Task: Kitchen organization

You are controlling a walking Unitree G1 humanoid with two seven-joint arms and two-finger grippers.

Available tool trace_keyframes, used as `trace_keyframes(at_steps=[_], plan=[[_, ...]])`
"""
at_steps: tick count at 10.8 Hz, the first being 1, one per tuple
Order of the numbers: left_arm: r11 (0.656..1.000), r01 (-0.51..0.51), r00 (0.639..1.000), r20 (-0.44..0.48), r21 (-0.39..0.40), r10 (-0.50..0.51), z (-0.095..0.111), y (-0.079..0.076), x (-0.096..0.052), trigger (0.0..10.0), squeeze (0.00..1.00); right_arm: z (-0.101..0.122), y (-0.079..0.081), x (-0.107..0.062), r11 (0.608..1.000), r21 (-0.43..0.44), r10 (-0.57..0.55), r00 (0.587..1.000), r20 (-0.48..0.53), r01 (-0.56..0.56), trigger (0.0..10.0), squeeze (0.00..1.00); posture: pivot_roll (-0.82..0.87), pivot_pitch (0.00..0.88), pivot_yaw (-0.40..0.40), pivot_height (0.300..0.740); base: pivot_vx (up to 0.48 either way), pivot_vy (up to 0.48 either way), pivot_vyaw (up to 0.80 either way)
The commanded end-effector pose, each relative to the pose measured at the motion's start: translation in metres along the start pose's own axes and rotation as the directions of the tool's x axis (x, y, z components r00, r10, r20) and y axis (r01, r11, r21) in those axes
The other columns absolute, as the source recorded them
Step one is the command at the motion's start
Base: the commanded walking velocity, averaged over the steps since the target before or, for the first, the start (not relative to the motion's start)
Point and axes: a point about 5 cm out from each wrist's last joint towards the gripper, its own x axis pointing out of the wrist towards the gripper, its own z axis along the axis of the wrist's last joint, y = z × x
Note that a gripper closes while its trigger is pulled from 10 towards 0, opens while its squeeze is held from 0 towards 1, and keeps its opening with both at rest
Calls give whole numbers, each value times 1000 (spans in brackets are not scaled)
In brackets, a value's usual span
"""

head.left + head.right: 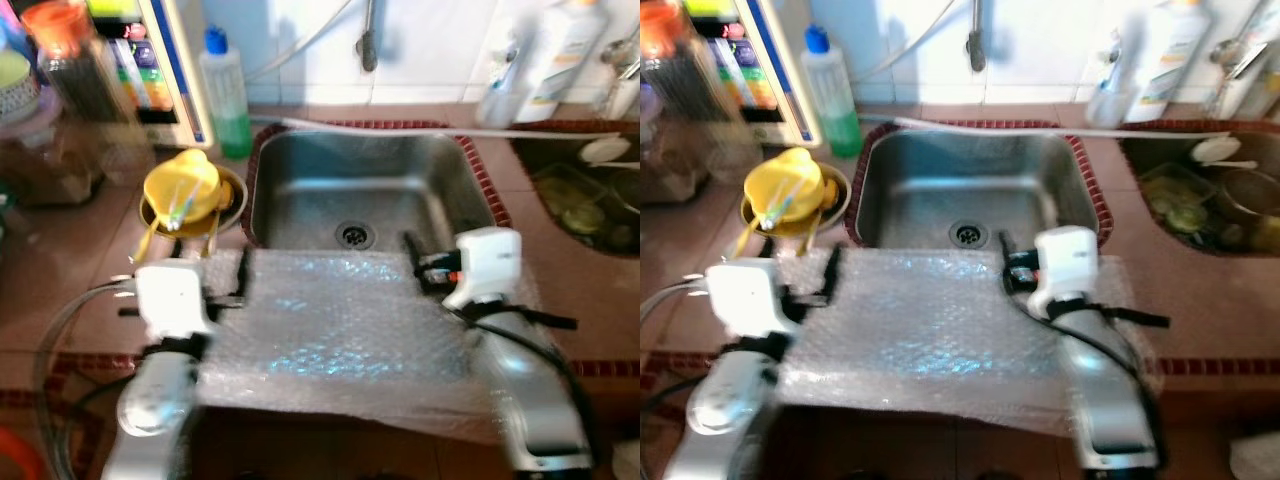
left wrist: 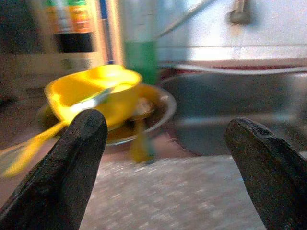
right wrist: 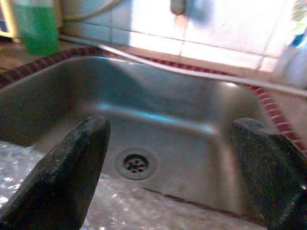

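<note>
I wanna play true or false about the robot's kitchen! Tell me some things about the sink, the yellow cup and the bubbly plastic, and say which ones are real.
1. The sink is full of dirty dishes. False: its basin is bare, with just the drain showing.
2. A sheet of bubble wrap lies on the counter in front of the sink. True.
3. The yellow cup sits in a metal bowl to the left of the sink. True.
4. The left gripper is squeezing the yellow cup. False: its fingers are spread wide with nothing between them.
5. The bottle of green liquid stands behind the sink's left corner. True.
6. The right gripper is shut tight. False: it is open, pointing toward the sink.
</note>
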Motion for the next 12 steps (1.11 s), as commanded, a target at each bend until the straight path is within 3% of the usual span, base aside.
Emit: trace_keyframes(at_steps=[1, 3, 12], plan=[[1000, 14, 1000, 10, -6, -14, 3, -5, 0, 10000, 0, 0, -6, -3, 1000, -13, -19, 1000, 2, 19, 10000, 0, -93, 151, 30, 740, 0, -405, 0], [1000, 16, 1000, 9, -6, -15, 3, -5, -1, 10000, 0, -1, -6, -3, 1000, -12, -18, 1000, 0, 18, 10000, 0, -89, 153, 32, 740, 0, -480, 0], [1000, -3, 997, 78, 10, 2, 13, 8, 13, 10000, 0, 3, -8, 3, 999, -32, -25, 999, 31, 26, 10000, 0, -95, 134, 34, 740, 0, 0, -67]])
